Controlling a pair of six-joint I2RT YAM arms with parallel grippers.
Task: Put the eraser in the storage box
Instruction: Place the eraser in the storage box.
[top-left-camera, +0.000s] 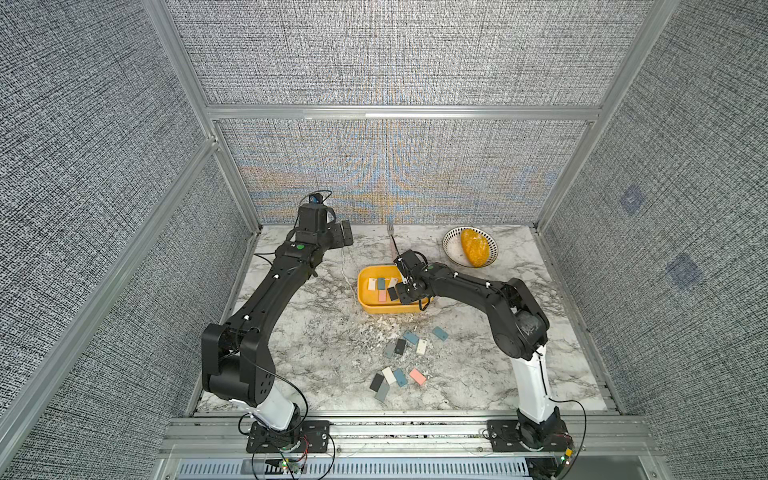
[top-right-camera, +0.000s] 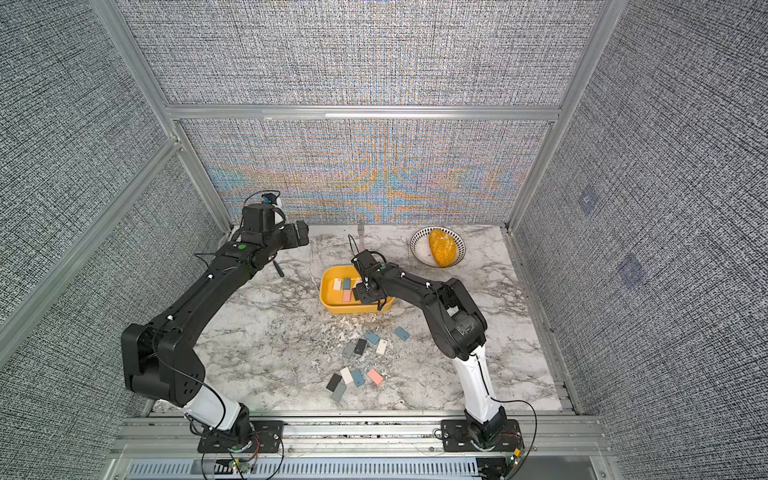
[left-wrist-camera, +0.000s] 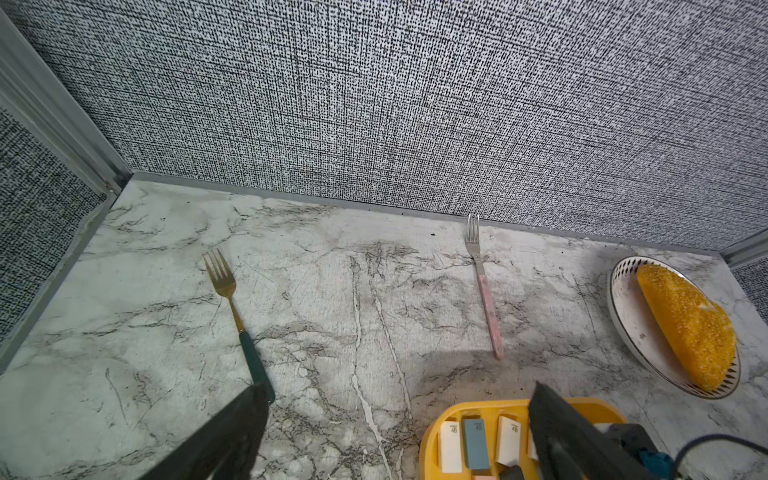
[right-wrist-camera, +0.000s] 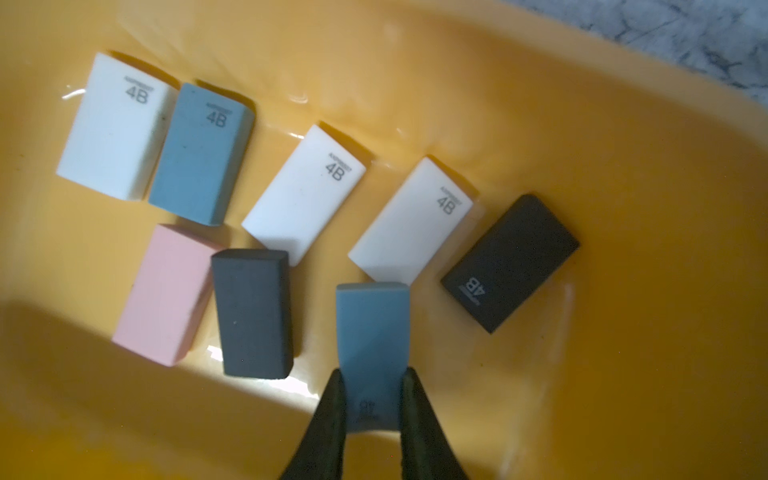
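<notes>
The yellow storage box (top-left-camera: 365, 306) (top-right-camera: 328, 306) sits mid-table, and several erasers lie flat on its floor (right-wrist-camera: 602, 166): white, blue, pink and black. My right gripper (right-wrist-camera: 372, 374) hangs inside the box, shut on one end of a blue eraser (right-wrist-camera: 372, 324) that hovers just over the floor beside a black one. In both top views the right gripper (top-left-camera: 401, 291) (top-right-camera: 360, 293) covers the box's right half. My left gripper (top-left-camera: 347, 235) (top-right-camera: 302, 237) is at the back left, well away from the box, open (left-wrist-camera: 399, 390) and holding nothing.
Several more loose erasers (top-left-camera: 417, 376) lie scattered on the marble in front of the box. A white bowl (top-left-camera: 451, 245) holding an orange lump (top-left-camera: 473, 247) stands at the back right. A pink-handled fork (left-wrist-camera: 488, 307) and a green-handled fork (left-wrist-camera: 249, 353) lie near the back wall.
</notes>
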